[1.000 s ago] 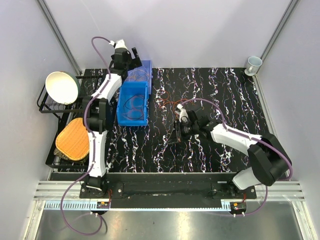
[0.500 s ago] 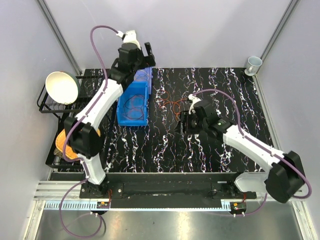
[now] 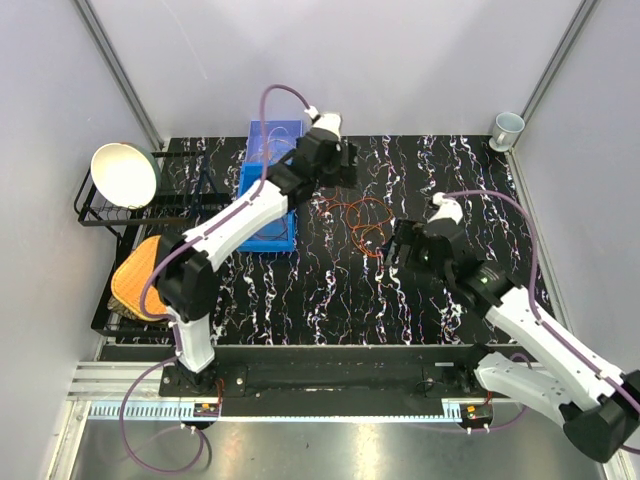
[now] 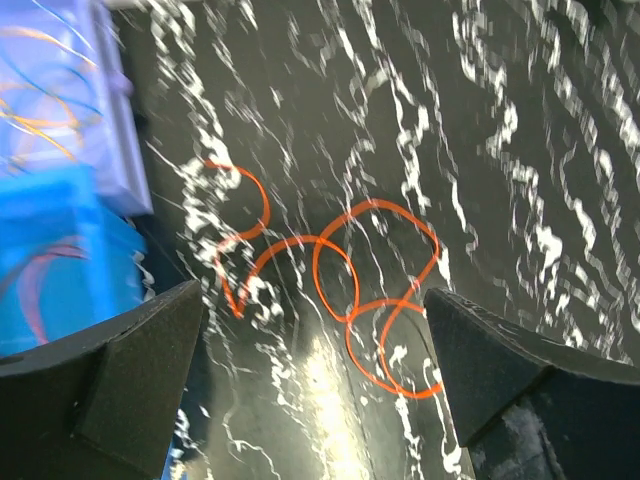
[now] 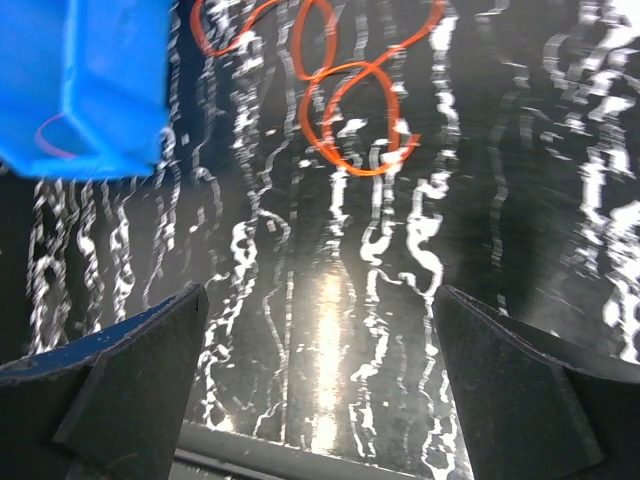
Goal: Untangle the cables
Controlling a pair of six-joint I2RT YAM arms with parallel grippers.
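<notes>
Seen from above, the orange cable (image 3: 362, 218) lies in loose loops on the surface (image 3: 460, 190), just right of the blue bin (image 3: 268, 210). The left hand (image 3: 348, 166) hangs off the bin's far right corner, and the right hand (image 3: 395, 246) sits just right of the cable. In the left wrist view, that hand is spread wide and empty. The right wrist view shows the other hand likewise wide and empty, with the loops right of the bin.

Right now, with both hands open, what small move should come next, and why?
Probably lower the left hand onto the orange cable and close on one loop. The cable lies in overlapping loops on the table, held by neither hand, framed between the left hand's open fingers in its wrist view; the right hand sees it farther off.
</notes>
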